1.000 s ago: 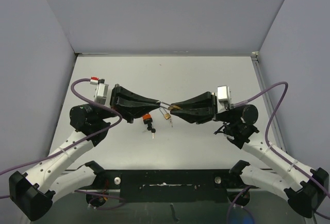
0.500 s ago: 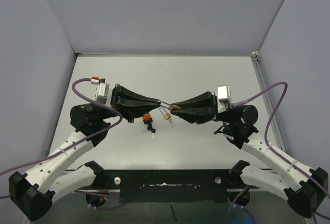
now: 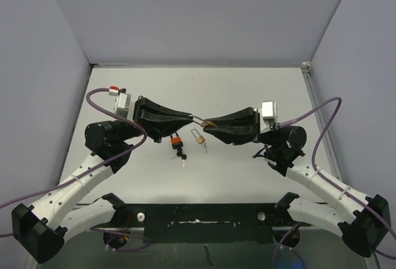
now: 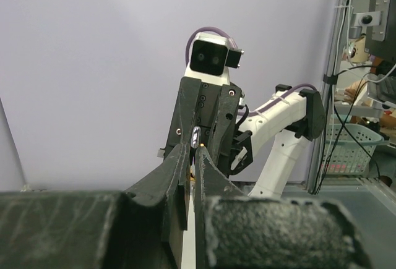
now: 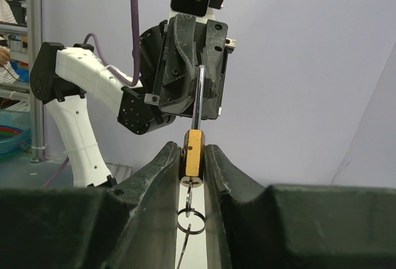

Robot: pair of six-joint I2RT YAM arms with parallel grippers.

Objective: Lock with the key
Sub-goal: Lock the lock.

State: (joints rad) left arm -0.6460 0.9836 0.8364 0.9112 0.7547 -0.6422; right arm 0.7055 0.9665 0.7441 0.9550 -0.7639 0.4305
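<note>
A small brass padlock (image 5: 194, 153) is held in the air between my two grippers. My right gripper (image 5: 193, 146) is shut on its body. A key sits in its underside, with key rings (image 5: 189, 221) hanging below. The silver shackle (image 5: 198, 96) runs straight up into my left gripper (image 3: 190, 119), which is shut on it. In the left wrist view the left gripper (image 4: 193, 148) shows closed fingers with a sliver of silver shackle (image 4: 195, 138) at the tips. From above, the padlock (image 3: 210, 123) sits at the right gripper (image 3: 208, 125), and a second small brass padlock with a key lies on the table below it.
An orange and black item (image 3: 176, 140) with a small black key (image 3: 182, 154) lies on the grey table (image 3: 247, 89) under the left gripper. Grey walls stand on three sides. A black bar (image 3: 204, 213) runs along the near edge.
Both grippers have shifted slightly away from me, still joined through the padlock. The hanging keys swung a little.
</note>
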